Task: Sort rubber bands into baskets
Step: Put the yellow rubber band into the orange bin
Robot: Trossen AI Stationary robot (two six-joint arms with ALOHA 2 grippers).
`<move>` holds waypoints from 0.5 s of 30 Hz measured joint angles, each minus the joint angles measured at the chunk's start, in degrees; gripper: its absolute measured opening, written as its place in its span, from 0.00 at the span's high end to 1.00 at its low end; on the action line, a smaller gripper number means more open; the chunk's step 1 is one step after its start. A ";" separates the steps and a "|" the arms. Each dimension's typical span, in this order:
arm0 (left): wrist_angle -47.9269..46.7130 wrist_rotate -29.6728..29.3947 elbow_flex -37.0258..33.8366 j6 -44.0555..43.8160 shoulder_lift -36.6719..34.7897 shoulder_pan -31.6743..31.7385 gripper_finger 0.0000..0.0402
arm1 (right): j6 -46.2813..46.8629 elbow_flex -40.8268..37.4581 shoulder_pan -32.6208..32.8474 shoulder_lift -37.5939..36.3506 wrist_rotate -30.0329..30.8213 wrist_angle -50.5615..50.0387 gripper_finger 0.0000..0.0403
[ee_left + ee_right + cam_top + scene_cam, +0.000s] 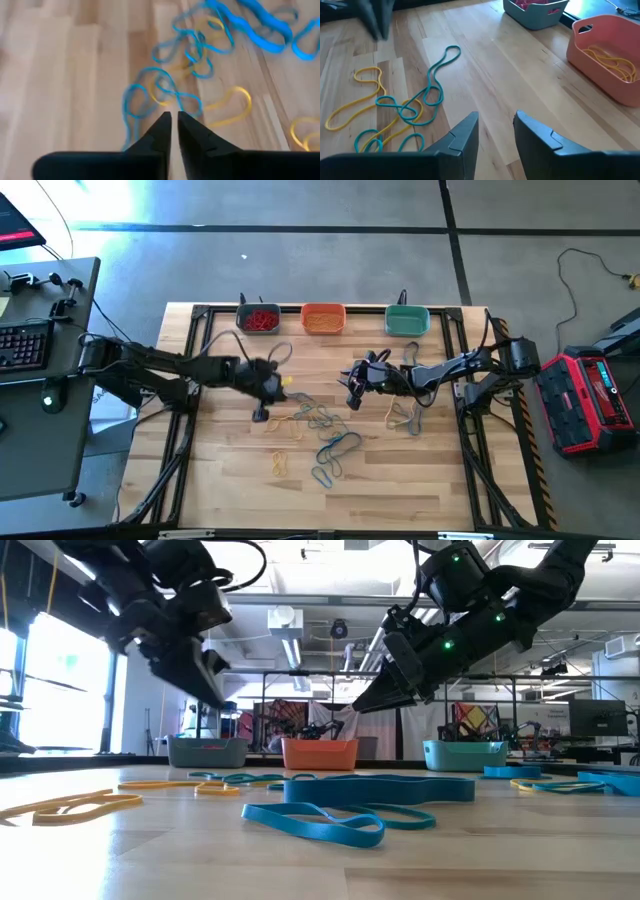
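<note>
overhead, the pale wooden table (240, 490) carries three small plastic tubs along its far edge: a grey-blue basket (259, 318) with red bands inside, an orange basket (323, 318) with tan ones, and a teal-green basket (407, 320). loose blue and yellow rubber bands (322, 432) lie scattered across the middle. the left gripper (262, 412) hangs above the left edge of that scatter; the right gripper (353, 394) hangs near its far right side.

from table height, a big blue band (322, 825) lies nearest, a yellow one (72, 805) off to the side, and both grippers are clear of the surface with nothing in them.

through the left wrist camera, its dark fingers (159, 136) stand almost together, a thin slit between the tips, empty, above tangled blue and yellow loops (175, 85).

through the right wrist camera, its fingers (465, 135) stand apart with a clear gap, holding nothing; a teal and yellow tangle (402, 110) lies on the wood beyond, apart from the orange tub (600, 65) and grey-blue tub (535, 12).
</note>
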 joint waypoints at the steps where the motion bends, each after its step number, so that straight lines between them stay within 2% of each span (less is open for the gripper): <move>1: -0.25 -1.17 0.00 -0.53 0.54 -1.76 0.92 | -0.08 0.00 0.00 0.00 0.00 0.07 0.72; 8: 0.18 -3.75 0.02 -6.08 5.89 -8.38 0.80 | -0.12 0.00 0.00 0.00 0.00 0.39 0.72; 15: 0.57 -4.77 0.00 -10.11 13.25 -8.06 0.80 | -1.22 0.00 -0.04 0.00 0.00 2.21 0.72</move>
